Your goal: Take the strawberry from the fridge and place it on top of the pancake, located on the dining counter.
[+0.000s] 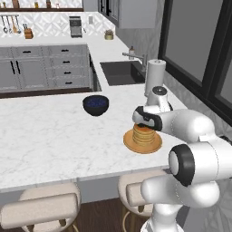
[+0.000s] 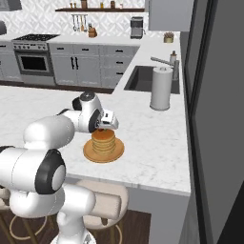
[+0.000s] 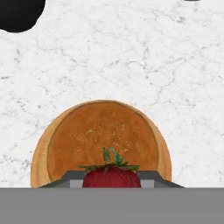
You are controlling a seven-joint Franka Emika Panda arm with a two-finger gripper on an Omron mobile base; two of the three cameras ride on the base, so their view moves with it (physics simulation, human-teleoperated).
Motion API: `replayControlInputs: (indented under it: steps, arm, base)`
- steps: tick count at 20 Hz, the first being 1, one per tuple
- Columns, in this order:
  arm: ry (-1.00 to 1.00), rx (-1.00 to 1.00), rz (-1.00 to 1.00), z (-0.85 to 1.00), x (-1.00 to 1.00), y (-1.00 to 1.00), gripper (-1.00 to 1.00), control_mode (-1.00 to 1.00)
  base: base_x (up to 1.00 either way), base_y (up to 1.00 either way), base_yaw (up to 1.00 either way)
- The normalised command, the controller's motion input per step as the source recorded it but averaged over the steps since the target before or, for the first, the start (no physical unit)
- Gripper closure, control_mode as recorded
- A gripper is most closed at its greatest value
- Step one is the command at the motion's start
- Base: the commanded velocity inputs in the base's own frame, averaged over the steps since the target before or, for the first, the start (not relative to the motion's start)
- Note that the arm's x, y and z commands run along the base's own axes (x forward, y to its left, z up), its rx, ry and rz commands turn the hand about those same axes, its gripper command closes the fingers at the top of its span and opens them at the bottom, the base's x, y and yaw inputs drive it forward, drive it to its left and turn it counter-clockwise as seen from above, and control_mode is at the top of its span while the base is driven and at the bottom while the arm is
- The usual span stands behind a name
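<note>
Strawberry carried over the pancake, not yet let go.

Left base view: gripper (image 1: 144, 122) hangs above the pancake (image 1: 142, 136) on the dining counter (image 1: 54, 140), dark bowl (image 1: 95, 104) well apart. Right base view: wrist points down over the stack (image 2: 103, 141), likely for a straight drop. Hand view: jaws pinched narrow on the strawberry (image 3: 112, 177), held above the pancake's near edge so it can land on top.

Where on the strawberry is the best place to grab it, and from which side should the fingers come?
Grip the strawberry across its plump red body, just under the green leaves, one finger on each flank, coming down from above. The rounded sides give the pads something to bear on, while the leafy cap is too thin. That is how the gripper holds it now, shut on it above the pancake.
</note>
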Motion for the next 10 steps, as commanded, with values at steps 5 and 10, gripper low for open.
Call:
replayControlInputs:
  steps: [5, 10]
  arm:
    - [0.00, -0.09, 0.00, -0.45, 0.06, 0.00, 1.00, -1.00]
    - [-0.01, -0.03, 0.00, -0.33, 0.00, 0.00, 1.00, -1.00]
  base:
    - [0.00, 0.00, 0.00]
    - [0.00, 0.00, 0.00]
